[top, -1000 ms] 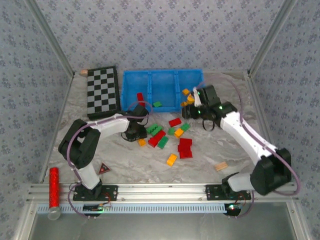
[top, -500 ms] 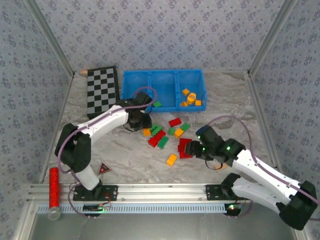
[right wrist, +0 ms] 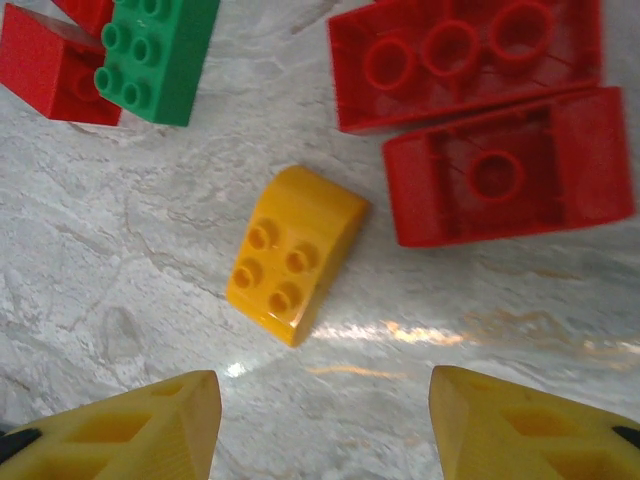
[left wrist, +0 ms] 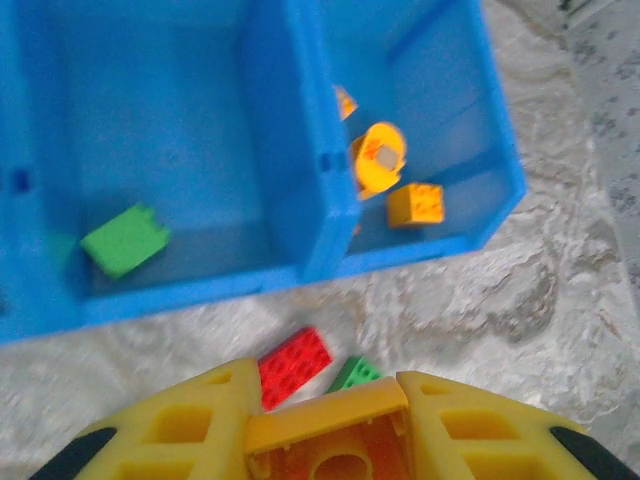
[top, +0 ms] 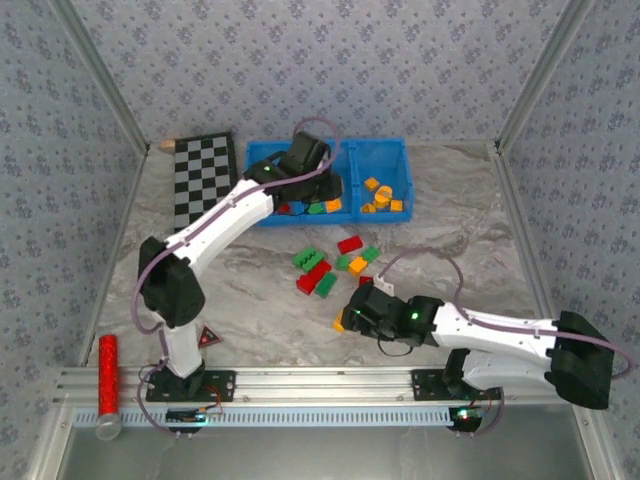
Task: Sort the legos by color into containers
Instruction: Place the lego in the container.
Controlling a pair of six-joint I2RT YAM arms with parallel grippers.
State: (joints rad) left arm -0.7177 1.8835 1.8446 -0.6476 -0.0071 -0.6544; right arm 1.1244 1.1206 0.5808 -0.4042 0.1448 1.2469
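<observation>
Overhead, a marble bench (top: pixel 470 240) carries a blue three-compartment tray (top: pixel 380 145) at its far side, and two robot arms reach across it.

The left gripper (top: pixel 325 188) hangs over the tray's middle compartment. In the left wrist view its jaws are clenched on a held orange-yellow brick (left wrist: pixel 330 440). The brick sits squarely between the two yellow fingers (left wrist: pixel 170 435), with its hollow underside facing the camera. Beneath it, the tray's middle compartment holds one green brick (left wrist: pixel 125 238). The tray's right compartment holds several orange-yellow pieces (left wrist: pixel 415 203). From overhead, a red brick (top: pixel 286 208) lies in the tray's left compartment. Just outside the tray's near wall, a loose red brick (left wrist: pixel 295 365) and a small green brick (left wrist: pixel 352 373) lie on the bench.

The right gripper (top: pixel 350 312) sits low over the bench, well apart from the tray on its near side. In the right wrist view its jaws are released and spread wide, grasping nothing. A sloped orange-yellow brick (right wrist: pixel 295 250) with four studs lies flat on the bench just beyond the fingertips (right wrist: pixel 160 425). It is in line with the gap between them and touches neither. Beside it lie two upturned red bricks (right wrist: pixel 465 60), hollow sides up. A studded green brick (right wrist: pixel 155 55) touches another red brick (right wrist: pixel 55 65) on the other side.
</observation>
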